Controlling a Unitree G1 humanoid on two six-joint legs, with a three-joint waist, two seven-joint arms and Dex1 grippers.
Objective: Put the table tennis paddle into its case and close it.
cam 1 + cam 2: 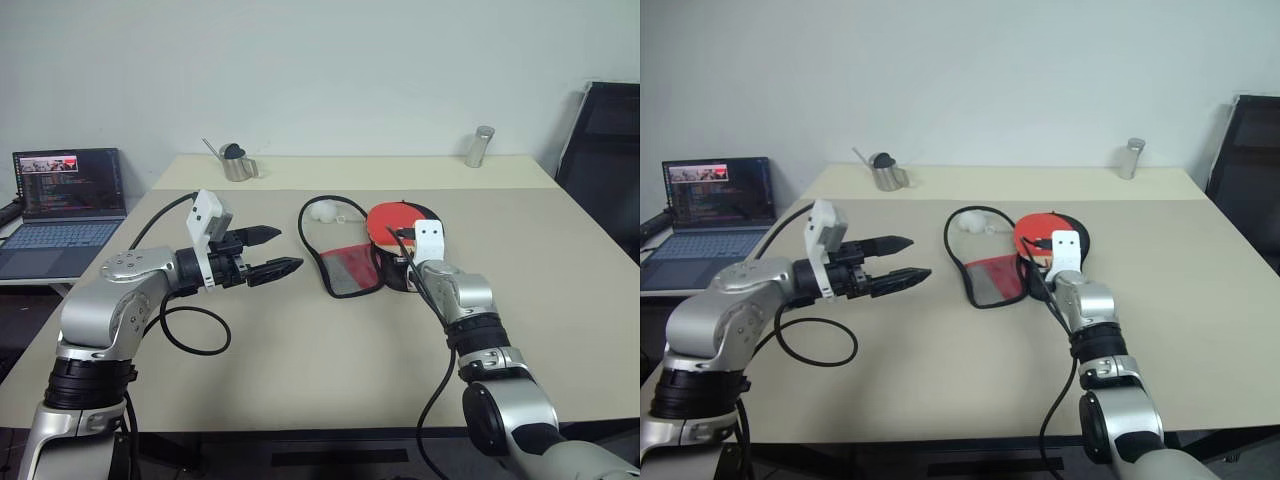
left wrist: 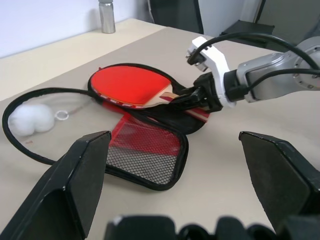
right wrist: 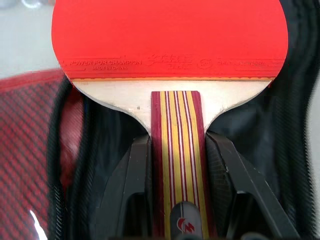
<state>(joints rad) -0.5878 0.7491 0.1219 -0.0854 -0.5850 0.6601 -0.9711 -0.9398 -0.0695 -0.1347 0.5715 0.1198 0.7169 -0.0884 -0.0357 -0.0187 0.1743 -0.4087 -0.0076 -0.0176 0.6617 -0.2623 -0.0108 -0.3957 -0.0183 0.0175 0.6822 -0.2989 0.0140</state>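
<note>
Right wrist view: the table tennis paddle point(image 3: 170, 45) is pinched by its striped wooden handle between the two black fingers of the right gripper point(image 3: 176, 165), red face pointing away from the wrist.
Paddle place: it hangs just over the black half of the case point(image 1: 345, 268), which lies unzipped toward the far middle of the table point(image 1: 300, 370).
Case layout: the red flap with the mesh pocket is folded out toward the robot's left; the loose zip edge loops further toward the far left and rings two white balls point(image 1: 322, 211).
Left gripper point(image 1: 268, 252): jaws spread wide and empty, held level above the table, well apart from the case on its left side.
Risk, blade: the paddle looks to sit across the case, so its rim may catch the raised zip edge and push the pouch along instead of settling inside.
Risk, handle: the narrow pinch could let the bat twist when the blade meets fabric.
Risk, closing: the floppy flap may fold crooked with nothing pinning the case down.
Room: bare table lies all round the case toward the near edge and both sides.
Far edge: a metal cup point(image 1: 238, 162) near the far left corner and a metal cylinder point(image 1: 480, 146) near the far right stand well clear.
Off the table: a laptop point(image 1: 62, 205) sits beyond the left edge.
</note>
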